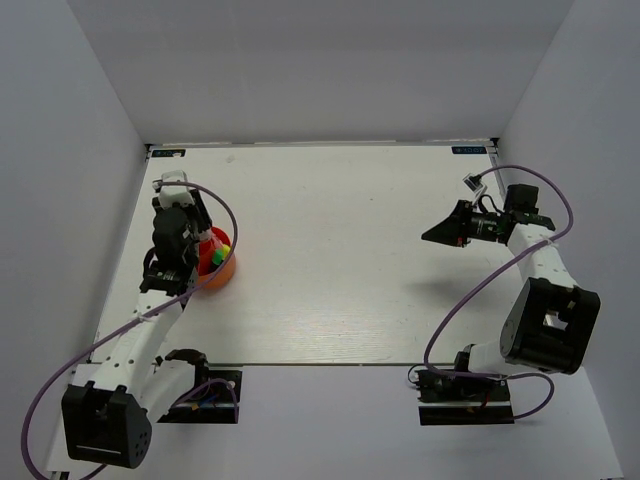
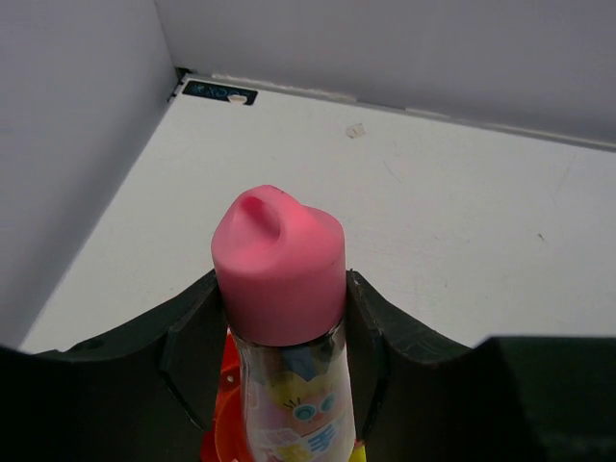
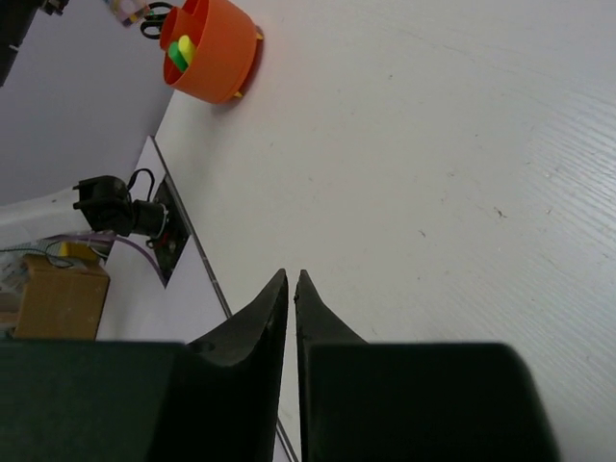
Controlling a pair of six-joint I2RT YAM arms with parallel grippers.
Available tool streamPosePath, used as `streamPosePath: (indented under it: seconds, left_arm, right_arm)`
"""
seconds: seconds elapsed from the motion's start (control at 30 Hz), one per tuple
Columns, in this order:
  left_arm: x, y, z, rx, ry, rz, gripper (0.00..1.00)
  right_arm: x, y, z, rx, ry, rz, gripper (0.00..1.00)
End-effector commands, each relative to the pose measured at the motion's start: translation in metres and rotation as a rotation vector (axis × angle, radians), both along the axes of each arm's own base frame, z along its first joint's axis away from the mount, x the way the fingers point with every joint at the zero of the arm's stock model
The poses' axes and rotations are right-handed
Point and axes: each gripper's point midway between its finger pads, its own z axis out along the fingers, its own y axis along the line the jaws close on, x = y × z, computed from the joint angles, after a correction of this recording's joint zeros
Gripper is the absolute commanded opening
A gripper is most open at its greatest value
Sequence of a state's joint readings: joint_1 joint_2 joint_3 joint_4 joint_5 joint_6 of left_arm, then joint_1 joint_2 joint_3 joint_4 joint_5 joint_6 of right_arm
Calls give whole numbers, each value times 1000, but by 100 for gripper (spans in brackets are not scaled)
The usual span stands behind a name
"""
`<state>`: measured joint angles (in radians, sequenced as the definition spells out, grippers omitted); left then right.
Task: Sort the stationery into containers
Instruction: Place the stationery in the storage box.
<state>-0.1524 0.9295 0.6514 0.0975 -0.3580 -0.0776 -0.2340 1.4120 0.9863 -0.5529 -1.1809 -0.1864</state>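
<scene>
My left gripper (image 1: 200, 252) is shut on the pink-capped clear tube (image 2: 279, 269); its fingers (image 2: 192, 356) press both sides just under the cap. It holds the tube upright over the round orange-red cup (image 1: 222, 268), whose rim shows below the tube in the left wrist view (image 2: 223, 409). Yellow- and green-capped markers (image 3: 180, 50) stand in the cup (image 3: 217, 58), and black scissors handles (image 3: 154, 17) show behind it. My right gripper (image 1: 432, 236) is shut and empty, hovering at the table's right side, and it also shows in the right wrist view (image 3: 291, 275).
White walls enclose the table on the left, back and right. The cup stands close to the left wall (image 1: 90, 200). The table's near edge (image 3: 207, 279) runs well away from my right gripper. A black mount with cables (image 1: 205, 390) sits at the left base.
</scene>
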Motion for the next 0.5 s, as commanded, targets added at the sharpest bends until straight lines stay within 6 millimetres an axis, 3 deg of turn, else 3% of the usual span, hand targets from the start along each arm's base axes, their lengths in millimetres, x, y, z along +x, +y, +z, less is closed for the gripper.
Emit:
streamPosePath:
  seconds: [0.0,0.03,0.07,0.17,0.2,0.47]
  left_arm:
    - [6,4,31,47,-120,-15,0]
    - [6,5,35,44,-144,-10,0]
    - [5,7,27,81,-127,-14,0]
    - [2,9,28,96,-156,-8,0]
    - [0,9,16,106,-139,-13,0]
    - [1,11,5,138,-145,-4,0]
  right_arm:
    - [-2,6,16,50,-72,73,8]
    - [-4,6,15,58,-65,78,6]
    - [-5,8,17,77,-76,94,0]
    - [-7,9,19,94,-100,113,0]
    - [-7,10,19,108,-93,117,0]
    - [-11,12,21,117,-142,144,0]
